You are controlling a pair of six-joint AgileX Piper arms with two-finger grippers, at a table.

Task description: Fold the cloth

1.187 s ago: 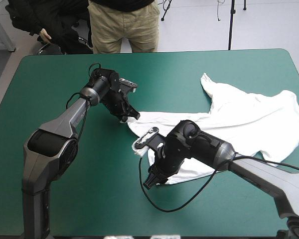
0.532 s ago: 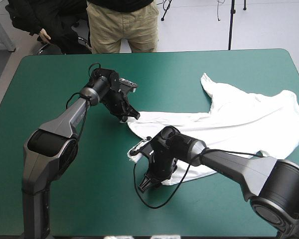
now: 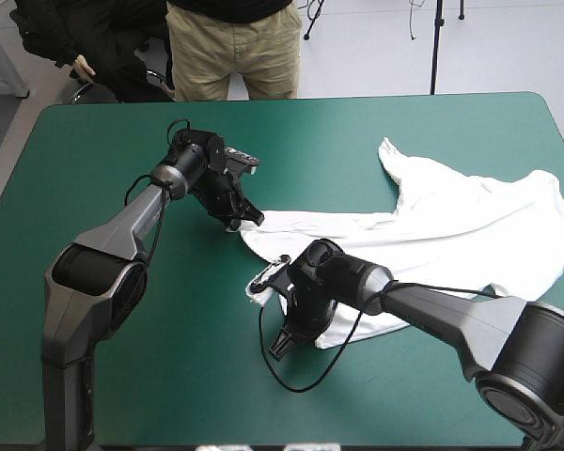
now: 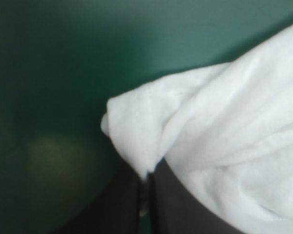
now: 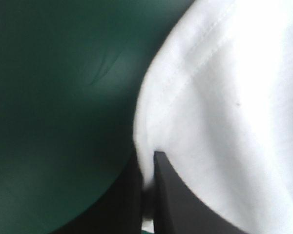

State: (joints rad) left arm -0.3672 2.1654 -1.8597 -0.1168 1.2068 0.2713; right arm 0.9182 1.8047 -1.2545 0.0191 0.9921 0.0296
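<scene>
- The white T-shirt (image 3: 470, 225) lies loosely spread on the table's right half. One sleeve points toward the table's far edge, and a long tongue of cloth reaches the table's middle.
- The teal-green cover (image 3: 103, 150) is bare over the table's left half.
- The left gripper (image 3: 242, 222) sits at the table's middle, at the tip of that tongue. Its black fingers (image 4: 118, 207) are all but closed, with a folded corner of the T-shirt pinched between them. The cloth around it rests on the cover.
- The left arm and its pinched corner match both earlier pictures, with no shift to be seen.
- The right gripper (image 3: 278, 346) is closer to the table's near edge than the left one, with its tips down at the cover. Its fingers are also nearly together, and the T-shirt's stitched hem (image 5: 185, 68) is nipped between them.
- Against the earliest picture, the right arm has swung round. Its wrist has moved toward the table's left edge, and its big elbow joint now sits by the table's near right corner.
- Since just before, the right gripper's tips have edged slightly back toward the table's right edge.
- The T-shirt's outline on the table's right half is much as it was.
</scene>
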